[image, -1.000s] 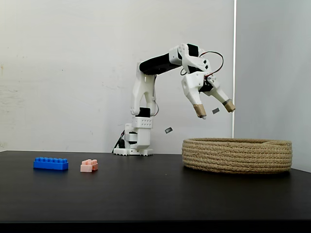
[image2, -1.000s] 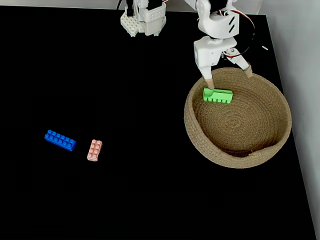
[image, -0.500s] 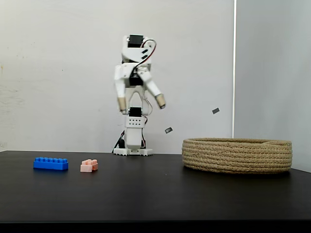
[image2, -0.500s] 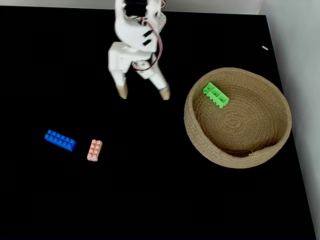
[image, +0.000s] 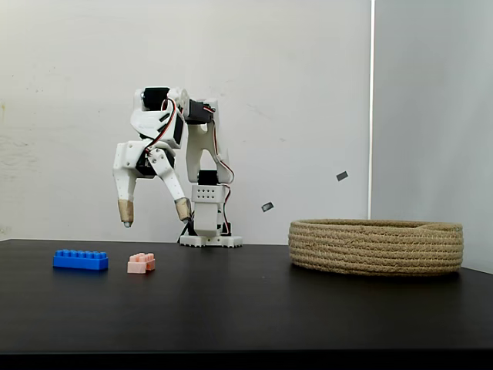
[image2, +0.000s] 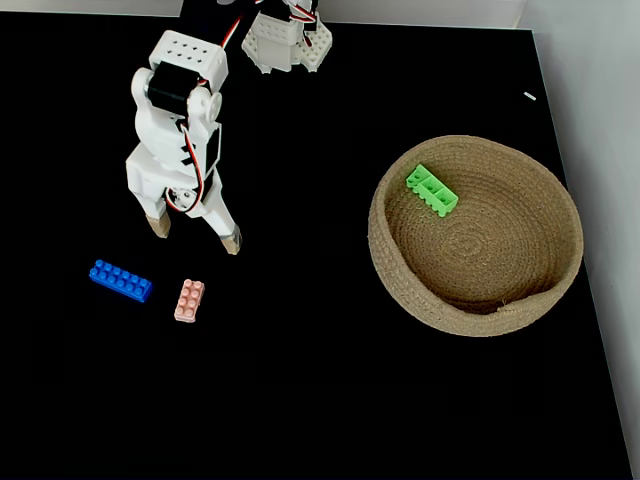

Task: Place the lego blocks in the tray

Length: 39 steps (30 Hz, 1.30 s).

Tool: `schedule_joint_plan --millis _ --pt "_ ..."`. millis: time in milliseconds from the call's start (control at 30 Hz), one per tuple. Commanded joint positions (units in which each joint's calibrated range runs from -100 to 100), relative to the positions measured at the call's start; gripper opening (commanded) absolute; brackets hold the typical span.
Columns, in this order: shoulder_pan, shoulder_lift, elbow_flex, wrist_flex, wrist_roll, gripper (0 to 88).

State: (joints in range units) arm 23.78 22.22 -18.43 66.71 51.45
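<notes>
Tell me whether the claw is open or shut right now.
Open. In both fixed views the claw hangs with its two tan-tipped fingers spread wide apart and nothing between them, above the table near the blue brick and pink brick.

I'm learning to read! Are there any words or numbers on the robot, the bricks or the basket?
None to read: the arm's white gripper, the blue brick, the pink brick, the green brick and the rope basket show no letters or numbers.
Two small dark tags on the wall: too small to read.
</notes>
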Motion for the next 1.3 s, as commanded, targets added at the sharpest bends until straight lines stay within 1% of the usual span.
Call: schedule_joint_plan --millis 0,400,1267 --pt "0.4 1.1 -6.8 -1.5 0.3 34.8" --pt "-0.9 8.4 -12.4 -5.4 0.8 33.7" --pt "-2.0 14.7 -14.1 -11.2 0.8 30.4"
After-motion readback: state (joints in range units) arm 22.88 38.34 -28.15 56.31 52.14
